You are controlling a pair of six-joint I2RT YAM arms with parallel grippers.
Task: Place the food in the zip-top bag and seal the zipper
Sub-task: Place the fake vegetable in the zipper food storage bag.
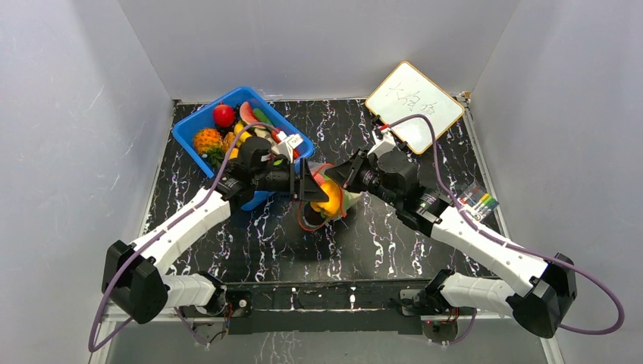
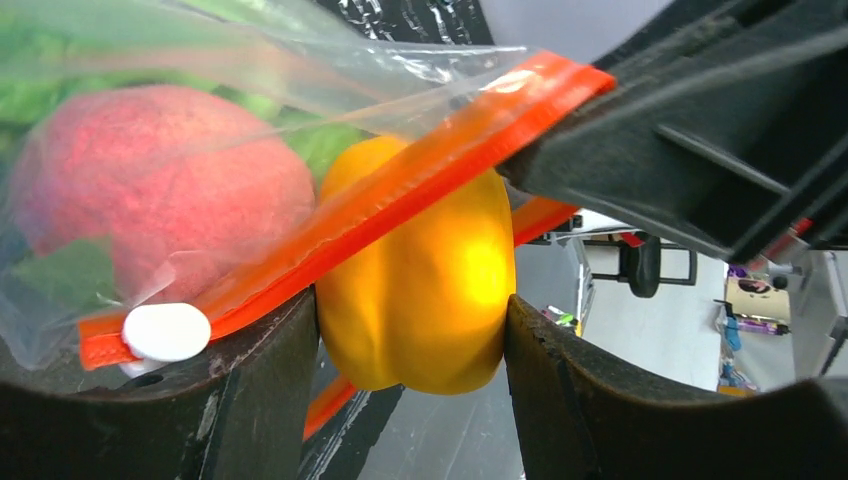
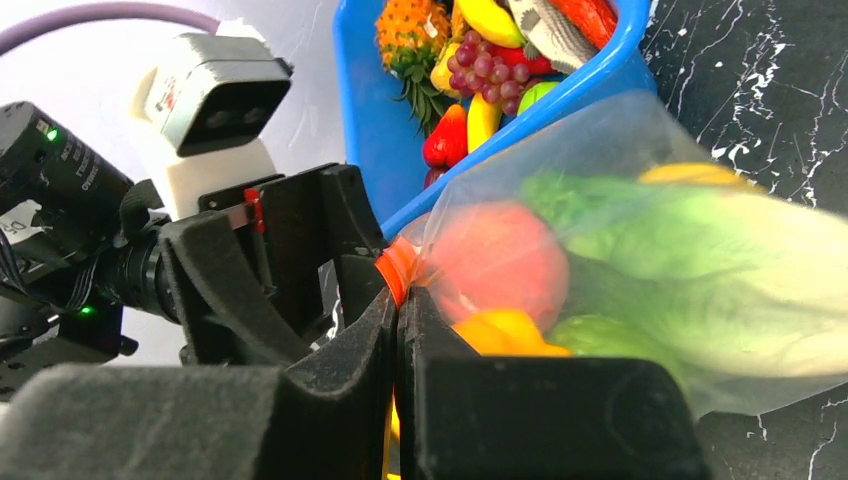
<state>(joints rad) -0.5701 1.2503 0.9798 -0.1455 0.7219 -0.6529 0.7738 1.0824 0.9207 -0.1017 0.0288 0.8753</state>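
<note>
The clear soft plastic zip-top bag (image 3: 600, 140) sits at the middle of the black, white-veined table (image 1: 379, 243), between the two arms and just beside the near corner of the blue plastic bin (image 3: 360, 120) of toy food. The right gripper (image 3: 398, 310) has its fingers pressed fully together on one end of the bag's thin red-orange zipper strip (image 2: 400, 185). The left gripper (image 1: 307, 186) stands partly open around a glossy yellow toy pepper (image 2: 425, 290), which touches both fingers. The pepper sits in the bag's mouth, with one zipper strip crossing in front of it and the other behind. A white slider tab (image 2: 165, 332) shows at the strip's other end. Inside the bag lie a pinkish-red toy peach (image 2: 160, 190) and green leafy toy lettuce (image 3: 700, 260). Bare table spreads from the bag toward the arm bases and to the right. A wood-framed whiteboard (image 1: 415, 106) fills the back right corner, a pack of coloured markers (image 1: 479, 201) lies near the right edge, and pale walls close three sides. From above, the grippers hide part of the bag's mouth. I cannot tell how deep the pepper sits or whether the bag's bottom rests on the table.
</note>
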